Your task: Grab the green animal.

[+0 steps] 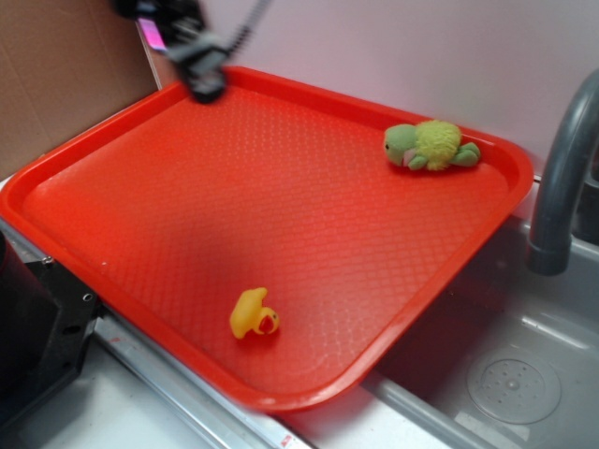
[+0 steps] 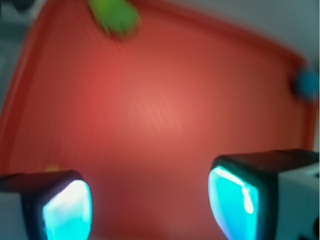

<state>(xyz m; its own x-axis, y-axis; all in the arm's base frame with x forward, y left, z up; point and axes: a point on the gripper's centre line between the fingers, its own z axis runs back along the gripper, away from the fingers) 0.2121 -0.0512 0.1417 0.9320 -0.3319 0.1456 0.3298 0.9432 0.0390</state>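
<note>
Red tray (image 1: 281, 206) sits tilted over the edge of a sink (image 1: 524, 374), w/ a grey faucet (image 1: 562, 178) rising at the right. Green turtle (image 1: 430, 145) lies on the tray's far right corner, just inside the rim, on its belly, head pointing left. In the wrist view it shows as a blurred green blob (image 2: 115, 17) at the top edge, left of centre.

Gripper (image 1: 208, 89) hangs above the far left part of the tray, near the rim, well apart from the turtle. It's blurred in the exterior view. Wrist view shows its two fingers (image 2: 67, 210) spread wide, bare red tray between them, nothing held.

Yellow duck (image 1: 253, 313) lies on its side near the tray's front edge, well apart from both turtle and gripper. A small blue thing (image 2: 306, 84) sits at the tray's right edge in the wrist view; too blurred to tell more. Cardboard (image 1: 65, 75) stands behind the tray at left; dark box-like object (image 1: 37, 327) at lower left.

Tray surface between gripper and turtle is bare: nothing in the way.
</note>
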